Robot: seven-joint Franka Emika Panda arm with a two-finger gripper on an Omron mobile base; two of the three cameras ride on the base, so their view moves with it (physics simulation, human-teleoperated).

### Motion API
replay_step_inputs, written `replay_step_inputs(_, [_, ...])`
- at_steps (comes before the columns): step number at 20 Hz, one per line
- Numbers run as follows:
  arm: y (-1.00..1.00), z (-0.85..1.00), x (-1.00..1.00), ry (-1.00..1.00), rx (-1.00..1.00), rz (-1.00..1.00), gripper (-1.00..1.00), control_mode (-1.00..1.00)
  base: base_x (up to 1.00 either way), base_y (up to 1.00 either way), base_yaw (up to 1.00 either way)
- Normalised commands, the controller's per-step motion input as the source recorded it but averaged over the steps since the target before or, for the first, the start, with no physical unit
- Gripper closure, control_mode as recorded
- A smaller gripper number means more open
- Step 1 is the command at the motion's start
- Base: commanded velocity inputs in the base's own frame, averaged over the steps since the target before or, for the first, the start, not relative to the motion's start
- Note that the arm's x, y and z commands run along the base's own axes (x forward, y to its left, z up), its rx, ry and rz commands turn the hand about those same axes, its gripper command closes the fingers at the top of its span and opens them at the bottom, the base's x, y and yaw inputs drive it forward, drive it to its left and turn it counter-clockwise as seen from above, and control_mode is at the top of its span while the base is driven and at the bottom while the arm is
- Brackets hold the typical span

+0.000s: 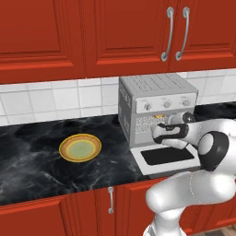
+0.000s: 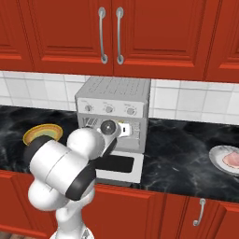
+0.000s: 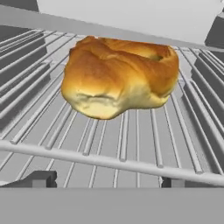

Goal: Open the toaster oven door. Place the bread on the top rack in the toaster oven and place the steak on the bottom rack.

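The toaster oven [image 1: 156, 87] [image 2: 114, 91] stands on the counter with its door [image 1: 166, 156] [image 2: 119, 165] dropped flat open. My gripper [image 3: 107, 181] [image 1: 156, 131] [image 2: 128, 130] reaches into the upper part of the cavity. It is open, with nothing between its fingertips. The golden-brown bread [image 3: 120, 76] lies on a wire rack [image 3: 131, 144] just ahead of the tips, apart from them, under the cavity's pale ceiling; this looks like the top rack. The bottom rack is hidden. The pinkish steak [image 2: 232, 160] rests on a white-grey plate [image 2: 215, 156] at the counter's far right.
A yellow-rimmed plate with a green centre [image 1: 80, 148] [image 2: 43, 133] sits bare on the black counter left of the oven. Red wall cupboards [image 1: 115, 32] hang above, and the open door juts over the counter's front edge.
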Motion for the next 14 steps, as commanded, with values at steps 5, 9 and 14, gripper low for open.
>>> replay_step_inputs(5, [0.0,-0.31,0.01,0.08,0.07,0.0,-1.0,-1.0,0.0,0.0,0.0])
replay_step_inputs(9, [0.0,-0.33,-0.03,0.0,0.1,0.0,-1.0,-1.0,0.0,0.0,0.0])
replay_step_inputs(14, [0.02,-0.57,-0.06,0.02,0.05,-0.01,-1.0,-1.0,0.0,0.0,0.0])
